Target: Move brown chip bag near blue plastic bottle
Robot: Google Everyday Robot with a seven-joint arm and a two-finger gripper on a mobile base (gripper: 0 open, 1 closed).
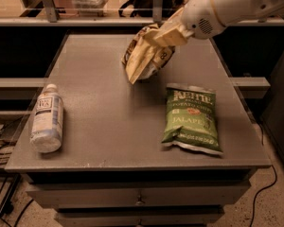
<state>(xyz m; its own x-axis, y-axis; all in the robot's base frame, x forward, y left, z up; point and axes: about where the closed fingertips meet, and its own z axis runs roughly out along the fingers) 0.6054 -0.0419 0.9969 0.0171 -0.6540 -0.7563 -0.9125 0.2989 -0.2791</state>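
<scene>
The brown chip bag [144,56] hangs tilted above the back middle of the grey table [109,126], held at its top. My gripper [162,36] comes in from the upper right on a white arm and is shut on the bag's upper edge. The plastic bottle [46,118] with a white label lies on its side near the table's front left corner, far from the bag.
A green jalapeño chip bag [191,118] lies flat on the right half of the table, just below and right of the held bag. A shelf rail [85,21] runs behind the table. Cables lie on the floor at left and right.
</scene>
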